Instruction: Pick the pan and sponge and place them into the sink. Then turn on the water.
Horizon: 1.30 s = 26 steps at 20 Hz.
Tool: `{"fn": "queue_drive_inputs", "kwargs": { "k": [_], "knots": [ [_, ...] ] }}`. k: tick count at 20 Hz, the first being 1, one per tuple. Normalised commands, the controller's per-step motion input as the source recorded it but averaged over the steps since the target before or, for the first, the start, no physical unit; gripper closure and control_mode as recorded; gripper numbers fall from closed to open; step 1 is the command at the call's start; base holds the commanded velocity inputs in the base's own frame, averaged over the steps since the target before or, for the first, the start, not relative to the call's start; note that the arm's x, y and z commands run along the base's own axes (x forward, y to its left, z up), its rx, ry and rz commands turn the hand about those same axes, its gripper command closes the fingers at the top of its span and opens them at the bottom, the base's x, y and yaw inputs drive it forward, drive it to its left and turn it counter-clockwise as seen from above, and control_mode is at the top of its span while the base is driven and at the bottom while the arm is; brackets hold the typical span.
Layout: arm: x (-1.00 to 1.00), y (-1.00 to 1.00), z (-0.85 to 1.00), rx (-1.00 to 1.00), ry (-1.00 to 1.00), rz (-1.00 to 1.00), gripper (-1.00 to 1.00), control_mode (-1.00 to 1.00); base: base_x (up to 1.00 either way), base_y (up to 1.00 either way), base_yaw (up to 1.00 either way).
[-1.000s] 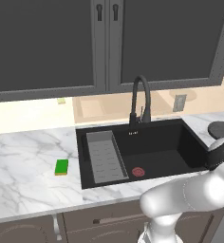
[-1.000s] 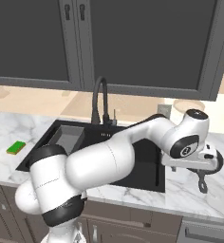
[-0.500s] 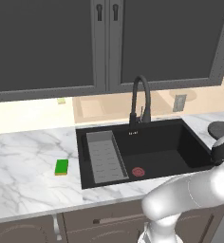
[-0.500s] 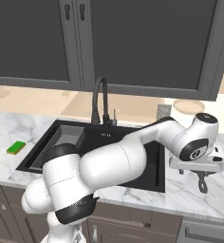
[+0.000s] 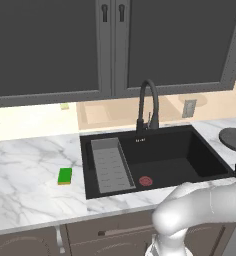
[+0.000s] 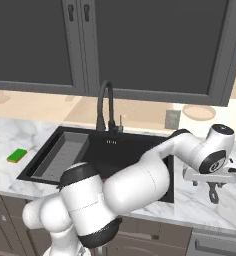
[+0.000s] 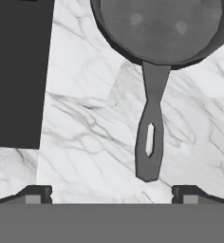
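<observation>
The pan [image 7: 156,28] lies on the marble counter [image 7: 95,123] at the top of the hand view, its slotted handle [image 7: 149,137] running down toward lower centre, between the wide-spread jaws of the empty gripper [image 7: 111,192]. The sponge [image 5: 65,176] sits at left centre of the left base view, left of the sink [image 5: 170,157], whose faucet [image 5: 148,107] rises mid-frame.

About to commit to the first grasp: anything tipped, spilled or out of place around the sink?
Nothing stands out. The pan sits flat on the marble right of the sink, handle toward the open pincer. The sponge lies flat left of the sink. The faucet is dry.
</observation>
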Motion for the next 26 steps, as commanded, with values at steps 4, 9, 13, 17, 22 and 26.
{"fn": "queue_drive_inputs", "kwargs": {
  "k": [4, 9, 13, 17, 22, 26],
  "knots": [
    [0.15, -0.09, -0.2, 0.0, 0.0, 0.03, -1.0, -1.0, 0.0, 0.0, 0.0],
    [0.16, -0.07, -0.14, 0.0, 0.0, 0.03, -1.0, -1.0, 0.0, 0.0, 0.0],
    [0.14, -0.08, -0.1, 0.0, 0.0, 0.03, -1.0, -1.0, 0.0, 0.0, 0.0],
    [0.23, -0.09, -0.12, 0.0, 0.0, 0.03, -1.0, -1.0, 0.0, 0.0, 0.0],
    [0.26, -0.16, -0.17, 0.0, 0.0, 0.03, -1.0, -1.0, 0.0, 0.0, 0.0],
    [0.24, -0.24, -0.2, 0.0, 0.0, 0.03, -1.0, -1.0, 0.0, 0.0, 0.0]
  ]
}}
